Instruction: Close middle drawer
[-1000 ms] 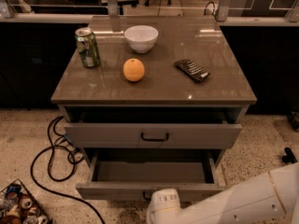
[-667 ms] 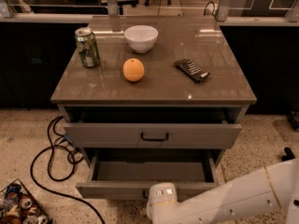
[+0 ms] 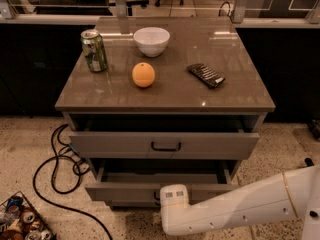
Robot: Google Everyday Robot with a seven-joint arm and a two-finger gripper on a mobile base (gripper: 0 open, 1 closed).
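I have the gripper [image 3: 170, 194] low in the camera view, below the middle of the counter's [image 3: 230, 91] front edge, on the white arm that comes in from under the front right corner. It sits just right of the centre of the middle drawer's [image 3: 120, 192] front panel and covers only part of the handle. I cannot tell whether it touches the panel, but it is closed. The middle drawer stands pulled well out past the counter's front edge, further than the upper drawer [image 3: 210, 145] above it, with its grey tray bare.

Against the frame 0.7 s ago, the arm's end has risen and come closer to the panel. The drawer looks less far out. The can [image 3: 94, 50], bowl [image 3: 151, 40], orange [image 3: 143, 74] and dark flat object [image 3: 206, 75] have not moved.
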